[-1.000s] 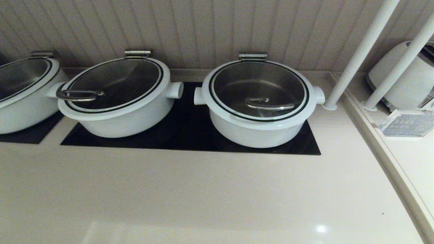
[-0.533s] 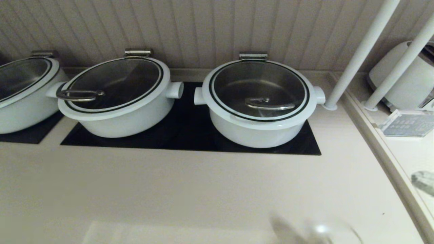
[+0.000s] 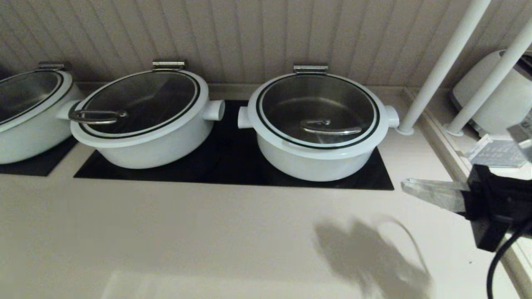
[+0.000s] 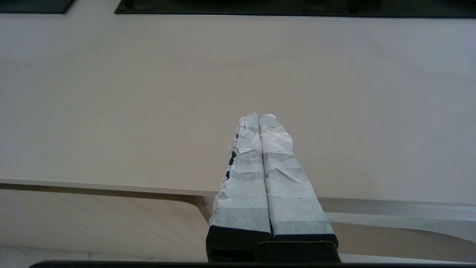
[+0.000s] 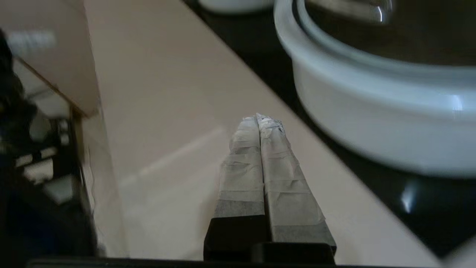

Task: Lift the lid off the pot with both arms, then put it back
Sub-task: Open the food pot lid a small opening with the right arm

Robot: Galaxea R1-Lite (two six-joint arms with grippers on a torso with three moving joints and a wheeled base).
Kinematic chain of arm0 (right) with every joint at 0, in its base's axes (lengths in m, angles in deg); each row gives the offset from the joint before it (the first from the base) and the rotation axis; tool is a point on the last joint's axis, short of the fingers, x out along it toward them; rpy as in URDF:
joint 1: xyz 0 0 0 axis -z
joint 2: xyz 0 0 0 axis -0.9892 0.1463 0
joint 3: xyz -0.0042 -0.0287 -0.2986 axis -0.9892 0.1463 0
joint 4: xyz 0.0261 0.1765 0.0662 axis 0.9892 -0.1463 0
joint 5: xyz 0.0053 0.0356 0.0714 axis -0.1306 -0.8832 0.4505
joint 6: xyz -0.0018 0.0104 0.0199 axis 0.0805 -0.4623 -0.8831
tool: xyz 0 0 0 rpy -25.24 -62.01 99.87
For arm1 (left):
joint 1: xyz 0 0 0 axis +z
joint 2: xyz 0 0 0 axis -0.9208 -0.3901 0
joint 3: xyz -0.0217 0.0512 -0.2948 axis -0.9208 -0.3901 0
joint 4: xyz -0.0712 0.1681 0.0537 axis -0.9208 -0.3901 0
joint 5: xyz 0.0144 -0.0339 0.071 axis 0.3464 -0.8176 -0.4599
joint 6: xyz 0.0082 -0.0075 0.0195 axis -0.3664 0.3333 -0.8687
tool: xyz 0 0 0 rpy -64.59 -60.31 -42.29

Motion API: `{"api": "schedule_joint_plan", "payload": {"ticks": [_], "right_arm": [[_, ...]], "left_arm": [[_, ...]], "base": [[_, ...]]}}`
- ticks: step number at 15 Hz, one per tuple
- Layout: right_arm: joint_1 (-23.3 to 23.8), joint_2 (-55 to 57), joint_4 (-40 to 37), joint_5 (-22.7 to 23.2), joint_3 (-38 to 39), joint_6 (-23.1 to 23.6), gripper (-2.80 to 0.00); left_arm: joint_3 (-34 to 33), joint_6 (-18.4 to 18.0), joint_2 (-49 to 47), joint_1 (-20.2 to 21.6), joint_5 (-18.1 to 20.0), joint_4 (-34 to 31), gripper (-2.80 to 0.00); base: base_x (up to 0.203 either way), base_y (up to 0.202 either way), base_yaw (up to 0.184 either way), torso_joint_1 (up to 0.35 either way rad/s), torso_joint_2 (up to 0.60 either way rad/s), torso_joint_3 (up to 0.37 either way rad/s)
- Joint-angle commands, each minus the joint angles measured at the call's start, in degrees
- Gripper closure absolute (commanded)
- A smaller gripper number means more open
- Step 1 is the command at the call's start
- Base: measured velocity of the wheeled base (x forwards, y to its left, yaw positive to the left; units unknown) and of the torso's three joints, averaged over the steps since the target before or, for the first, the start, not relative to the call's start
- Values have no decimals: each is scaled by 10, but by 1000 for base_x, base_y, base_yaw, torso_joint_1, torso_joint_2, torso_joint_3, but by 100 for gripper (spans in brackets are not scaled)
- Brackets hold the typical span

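The pot (image 3: pixel 311 162) is round and white and sits on the black cooktop (image 3: pixel 232 166) at centre right. The lid (image 3: pixel 318 106) rests on it, glass with a white rim, a black ring and a curved steel bar handle (image 3: pixel 330 126). My right gripper (image 3: pixel 405 186) is shut and empty, above the counter to the right of the pot, tips pointing left. In the right wrist view the shut gripper (image 5: pixel 259 118) hangs beside the pot wall (image 5: pixel 372 123). My left gripper (image 4: pixel 258 116) is shut and empty over the counter's front edge, out of the head view.
A similar white pot (image 3: pixel 145 137) with a loop-handled lid stands left of the task pot, and a third (image 3: pixel 25 112) at far left. Two white slanted poles (image 3: pixel 440 66) rise at the right. A white appliance (image 3: pixel 494 95) and a small sign (image 3: pixel 496 151) sit beyond a ledge.
My right arm has come into the head view from the lower right and now sits to the right of the pot. Its shadow has spread on the counter. The pots and lids have not moved.
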Motion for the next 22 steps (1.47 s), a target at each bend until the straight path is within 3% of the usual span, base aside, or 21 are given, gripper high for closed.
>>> {"api": "schedule_joint_plan", "payload": {"ticks": [1,6,9,12,18,22], "right_arm": [[-31,64,54,-11,-9,-21,0],[-119,111,58,-104,-67,-35,0],[-142,153,71,-165,-114,-38,0],[-148,185,79,-210,-150,-37,0],[-148,213,92,-223,-163,-37,0],[-148,246,147,-282,-185,-38,0]], "left_arm": [[0,0,0,0,0,0,0],[0,0,0,0,0,0,0],[0,0,0,0,0,0,0],[0,0,0,0,0,0,0],[0,0,0,0,0,0,0],[0,0,0,0,0,0,0]], "base": [[0,0,0,0,0,0],[0,0,0,0,0,0],[0,0,0,0,0,0],[0,0,0,0,0,0],[0,0,0,0,0,0],[0,0,0,0,0,0]]}}
